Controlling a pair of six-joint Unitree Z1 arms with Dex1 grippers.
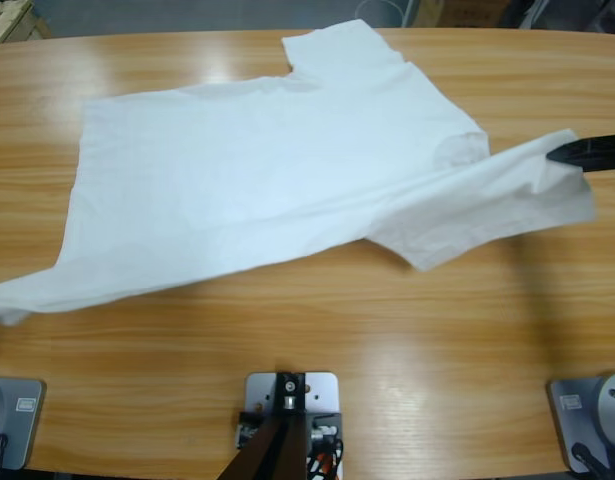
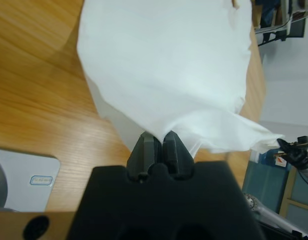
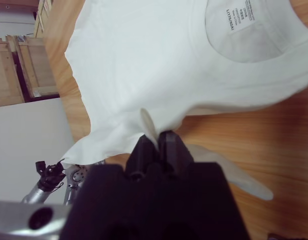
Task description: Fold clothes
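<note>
The clothes are one white T-shirt (image 1: 267,170) lying stretched slantwise across the wooden table, with one sleeve at the far edge. My right gripper (image 1: 559,154) comes in from the right edge, shut on the shirt's near shoulder and sleeve. In the right wrist view the right gripper (image 3: 156,137) pinches a fold of the T-shirt (image 3: 143,60), and the round neck with its label (image 3: 238,15) shows beyond. In the left wrist view my left gripper (image 2: 158,136) is shut on a bottom corner of the T-shirt (image 2: 164,60). That corner runs off the high view's left edge, where the left gripper is out of view.
Bare wooden table (image 1: 317,340) lies in front of the shirt. Wooden crates (image 3: 13,70) stand beyond the table in the right wrist view. The right arm's gripper (image 2: 294,150) shows small in the left wrist view.
</note>
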